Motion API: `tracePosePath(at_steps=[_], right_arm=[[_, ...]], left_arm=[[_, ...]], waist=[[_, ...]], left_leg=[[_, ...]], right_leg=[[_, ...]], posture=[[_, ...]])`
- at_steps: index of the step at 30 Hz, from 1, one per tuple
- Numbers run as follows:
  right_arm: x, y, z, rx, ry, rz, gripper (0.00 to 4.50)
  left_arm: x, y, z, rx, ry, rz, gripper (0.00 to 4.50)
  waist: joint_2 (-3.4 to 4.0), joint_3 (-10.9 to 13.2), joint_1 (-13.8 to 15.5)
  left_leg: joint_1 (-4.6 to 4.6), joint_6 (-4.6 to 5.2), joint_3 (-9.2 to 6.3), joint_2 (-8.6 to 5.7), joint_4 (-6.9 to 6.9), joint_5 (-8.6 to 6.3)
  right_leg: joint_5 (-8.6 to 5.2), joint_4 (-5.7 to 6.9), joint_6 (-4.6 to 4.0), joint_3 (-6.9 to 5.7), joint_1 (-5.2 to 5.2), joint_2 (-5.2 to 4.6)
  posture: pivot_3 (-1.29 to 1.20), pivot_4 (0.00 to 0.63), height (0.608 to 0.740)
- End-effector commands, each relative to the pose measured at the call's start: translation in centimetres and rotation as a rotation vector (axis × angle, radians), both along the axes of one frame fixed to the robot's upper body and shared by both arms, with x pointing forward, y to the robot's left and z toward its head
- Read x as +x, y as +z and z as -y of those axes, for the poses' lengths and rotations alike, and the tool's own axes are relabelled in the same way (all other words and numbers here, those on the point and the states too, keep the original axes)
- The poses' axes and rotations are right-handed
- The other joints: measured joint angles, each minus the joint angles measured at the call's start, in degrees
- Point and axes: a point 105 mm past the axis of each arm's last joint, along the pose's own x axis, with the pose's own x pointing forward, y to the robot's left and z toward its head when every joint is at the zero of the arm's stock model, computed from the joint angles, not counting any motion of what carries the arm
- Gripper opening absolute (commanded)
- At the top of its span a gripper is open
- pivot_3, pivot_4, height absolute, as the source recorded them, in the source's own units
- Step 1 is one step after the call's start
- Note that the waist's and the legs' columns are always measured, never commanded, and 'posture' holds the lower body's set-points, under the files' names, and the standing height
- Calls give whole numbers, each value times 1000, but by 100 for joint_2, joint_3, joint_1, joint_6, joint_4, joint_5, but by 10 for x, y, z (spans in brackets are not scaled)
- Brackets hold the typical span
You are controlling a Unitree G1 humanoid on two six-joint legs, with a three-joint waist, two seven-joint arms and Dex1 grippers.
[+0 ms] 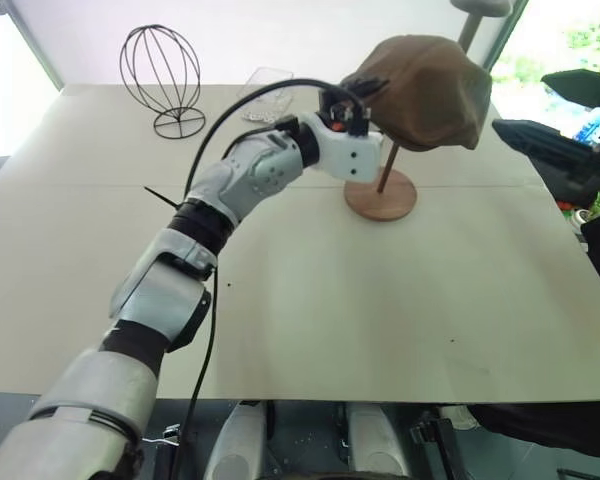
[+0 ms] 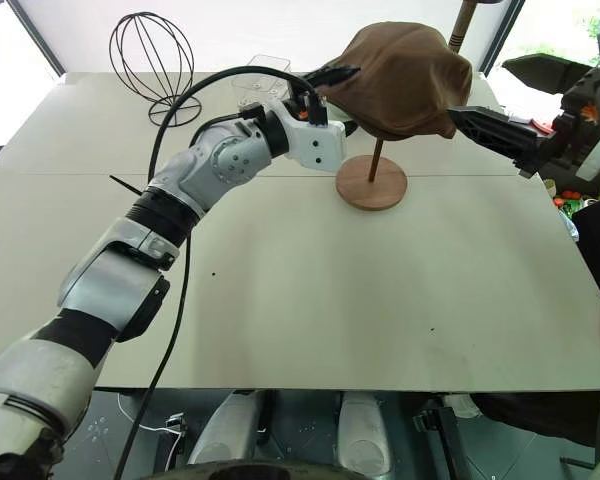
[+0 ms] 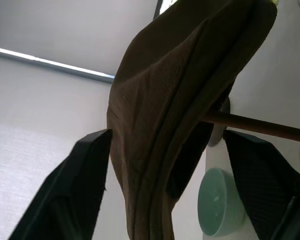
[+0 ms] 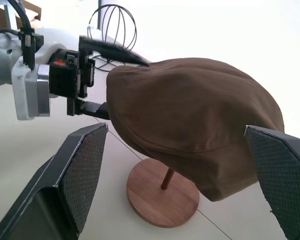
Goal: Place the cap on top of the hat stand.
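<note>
In the left eye view, the cap [image 1: 427, 92] is seen at upper right, draped over the top of the stand [image 1: 381, 193], whose round base rests on the tabletop [image 1: 310, 300]. The left claw [image 1: 365, 90] is placed at the cap's edge. A wire form [image 1: 163, 80] is seen at upper left.

In the left wrist view, the fingers [image 3: 72, 195] are spread apart on either side of the cap's hem, not pinching it.

In the right wrist view, the right claw [image 4: 185, 185] is held wide apart, the cap framed between its fingers without contact.
</note>
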Motion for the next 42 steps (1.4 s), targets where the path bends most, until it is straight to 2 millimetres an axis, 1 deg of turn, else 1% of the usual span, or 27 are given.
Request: tracePosePath(at_steps=[1, 5, 9, 12, 14, 16, 18, 19, 21, 23, 28, 31, 34, 37, 42], right_arm=[[-4, 3, -8, -39, 26, 40, 4500], [-1, -12, -16, -129, 22, 31, 4500], [-1, -25, -33, -203, 53, 43, 4500], [-1, -33, -46, -266, 62, 66, 4500], [0, -41, -58, -347, 56, 96, 4500], [1, -45, -74, -369, 66, 130, 4500], [4, -45, -88, -353, 57, 160, 4500], [6, -45, -92, -357, 45, 181, 4500], [14, -45, -97, -363, -17, 235, 4500], [22, -45, -101, -377, -87, 289, 4500], [39, -56, -108, -505, -180, 406, 4500], [53, -60, -108, -548, -246, 458, 4500], [65, -57, -109, -588, -307, 529, 4500], [79, -51, -105, -602, -377, 557, 4500], [87, -45, -107, -635, -434, 623, 4500]], left_arm=[[-13, 27, -16, -68, -35, 16, 4123], [-23, 33, -39, -77, -60, -62, 4123], [-36, 42, -66, -126, -130, -245, 4123], [-49, 35, -86, -93, -211, -462, 4123], [-52, 22, -110, -83, -218, -739, 4123], [-60, 17, -132, -121, -242, -1043, 4123], [-71, 28, -149, -185, -321, -1237, 4123], [-73, 32, -155, -218, -340, -1324, 4123], [-76, 42, -165, -268, -381, -1425, 4123], [-81, 45, -171, -251, -392, -1462, 4123], [-91, 34, -172, -137, -371, -1483, 4123], [-89, 34, -171, -146, -365, -1471, 4123], [-86, 35, -169, -166, -362, -1460, 4123], [-85, 37, -168, -178, -367, -1451, 4123], [-83, 40, -166, -199, -371, -1437, 4123]], waist=[[2, -1, -15], [3, -2, -17], [4, -2, -22], [5, -3, -42], [6, -3, -64], [7, -3, -81], [8, 0, -130], [7, 1, -130], [3, 2, -102], [4, 1, -93], [6, 1, -64], [5, 1, -62], [6, 1, -65], [6, 1, -69], [5, 1, -70]], left_leg=[[1, 0, 0, 0, 0, 0], [5, 0, 0, 1, -1, 0], [4, 0, 1, 2, 4, 1], [5, 0, 0, 3, 6, 1], [6, 0, 0, 4, 5, 1], [11, 0, 0, 7, 4, 1], [11, 0, -6, 11, 7, 2], [11, 0, -9, 11, 7, 3], [8, 2, -17, 10, 16, 6], [8, 2, -16, 8, 24, 7], [8, 0, -13, 8, 17, 9], [6, -1, -12, 8, 16, 9], [8, -1, -7, 8, 17, 10], [7, -1, -5, 8, 17, 10], [8, -1, -1, 8, 14, 11]], right_leg=[[0, 0, 0, 0, 0, 0], [0, 6, -1, 1, -1, 1], [1, 7, -2, 4, 0, 2], [1, 7, -3, 5, 1, 3], [1, 9, -3, 5, 0, 4], [0, 14, -4, 6, 0, 8], [1, 20, -6, 5, 0, 16], [0, 23, -7, 6, -1, 17], [-1, 28, -7, -3, 1, 17], [-1, 28, -7, -2, 4, 16], [-1, 31, -10, 2, -4, 17], [-1, 32, -11, 3, -6, 17], [-1, 36, -11, 11, -8, 16], [-1, 45, -12, 13, -15, 17], [-5, 77, -19, 20, -32, 17]], posture=[[0, 150, 740], [0, 150, 740], [0, 150, 740], [0, 150, 740], [0, 150, 740], [0, 150, 740], [0, 150, 740], [0, 150, 740], [0, 150, 740], [0, 150, 740], [0, 150, 740], [0, 150, 740], [0, 150, 740], [0, 150, 740], [0, 150, 740]])
